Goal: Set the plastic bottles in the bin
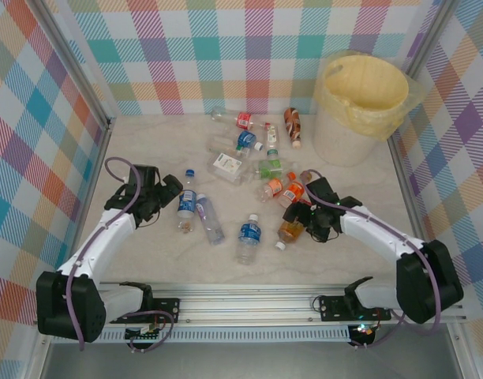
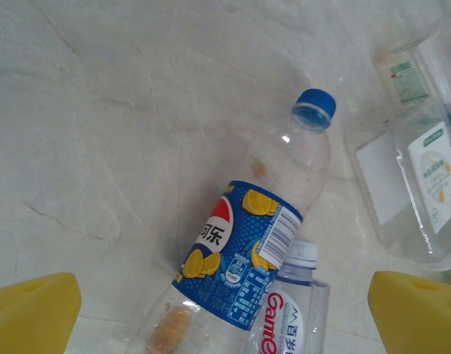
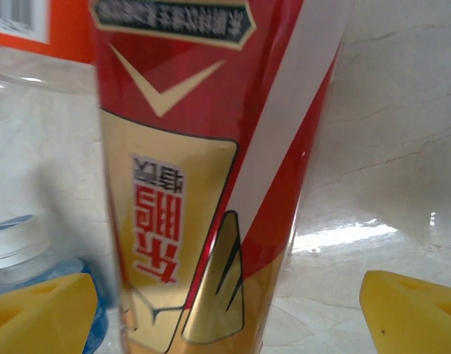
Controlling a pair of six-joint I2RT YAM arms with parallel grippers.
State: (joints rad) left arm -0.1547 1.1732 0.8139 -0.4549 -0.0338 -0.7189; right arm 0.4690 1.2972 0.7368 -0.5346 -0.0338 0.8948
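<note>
The small clear and amber plastic bottles [image 1: 248,237] were found scattered on their sides across the middle of the pale marbled tabletop [image 1: 139,142]; bare room was left along its far left and near edges. The round pale-yellow bag-lined bin [image 1: 340,142] was set in the far right corner, close to the checked walls [image 1: 36,118] and well apart from both arms. The left gripper [image 1: 169,192] was held well up at the left of the scatter, its yellow pads [image 2: 30,313] spread wide, with a blue-labelled clear bottle [image 2: 244,251] seen ahead between them. The right gripper [image 1: 303,215] was bent down over the right of the scatter, its fingers released either side of a red-and-gold labelled bottle [image 3: 203,184]
</note>
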